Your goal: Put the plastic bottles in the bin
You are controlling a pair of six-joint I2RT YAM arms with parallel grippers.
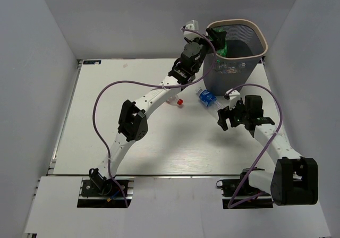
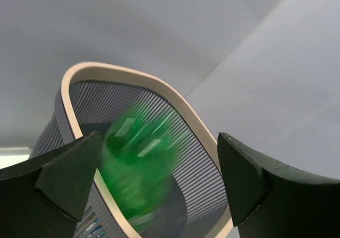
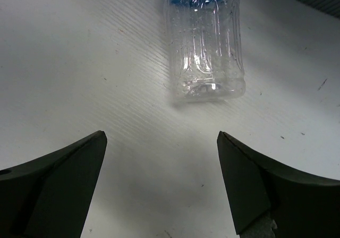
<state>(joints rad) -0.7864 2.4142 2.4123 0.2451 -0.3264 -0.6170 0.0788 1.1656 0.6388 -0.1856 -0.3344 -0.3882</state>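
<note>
- Green plastic is showing as a motion blur in the left wrist view. The green bottle (image 2: 141, 163) is sitting in the mouth of the bin (image 2: 133, 74), between the fingers, and appears to be touching neither.
- Left end effector (image 2: 158, 138) is hanging over the bin's beige rim, released, with the jaws spread wide and grasping nothing.
- Bin is standing at the far right corner of the worktop (image 1: 106, 142); the overhead view is showing green inside it.
- Step in hand, as judged: one bottle is being dropped into the bin, while two more are lying outside it.
- Clear bottle (image 3: 204, 41), blue-labelled, is lying on its side near the foot of the bin, toward the far edge and right of centre. The red-capped bottle (image 1: 178, 101) is lying near it on the left, beside the left arm.
- Right end effector (image 3: 160, 135) is hovering low over the worktop, released. The clear bottle is lying ahead of its fingers, apart from them and not yet between them.
- Next move, as judged: the right end effector is needing to advance until the ribbed body sits between the jaws, clench across it, then lift high enough to clear the tall rim.
- Writing: the overhead view is showing a blue band on the clear bottle, too small to read. The right wrist view is showing only bare ribbed plastic. No brand is legible.
</note>
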